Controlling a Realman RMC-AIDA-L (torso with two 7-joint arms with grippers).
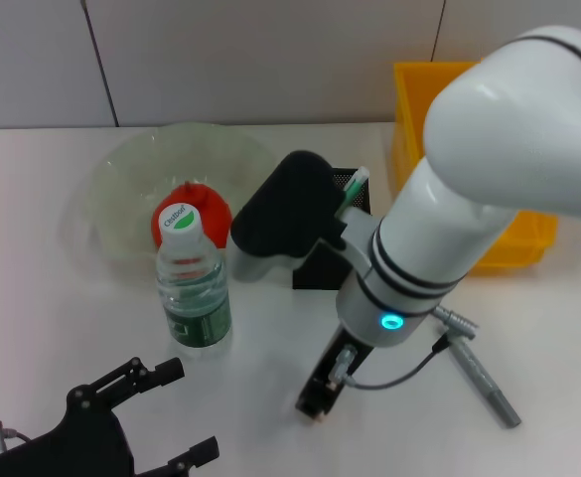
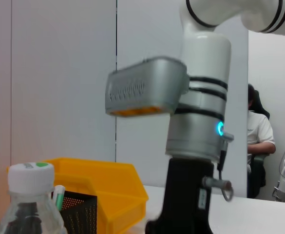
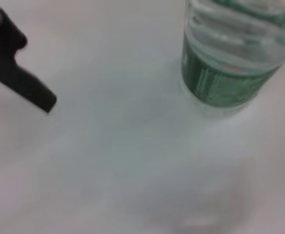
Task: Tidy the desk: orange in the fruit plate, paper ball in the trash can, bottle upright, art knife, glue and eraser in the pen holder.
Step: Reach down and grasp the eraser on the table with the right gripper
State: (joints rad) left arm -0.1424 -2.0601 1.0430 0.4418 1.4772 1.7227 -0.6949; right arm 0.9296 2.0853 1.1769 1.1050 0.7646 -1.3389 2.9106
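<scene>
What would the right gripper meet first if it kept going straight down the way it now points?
Most likely the bare white table. The right gripper points down at it near the front edge, and its wrist view shows only tabletop ahead, with the upright bottle off to one side. Depth is unclear, so this is a judgement.

Bright, even light; soft shadows; the right wrist view is blurred throughout.

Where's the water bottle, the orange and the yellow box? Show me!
water bottle point(image 1: 193, 288), head view, on its clear body above the green label.
orange point(image 1: 193, 202), head view, on its top, inside the glass plate.
yellow box point(image 1: 516, 243), head view, on its front wall.
</scene>
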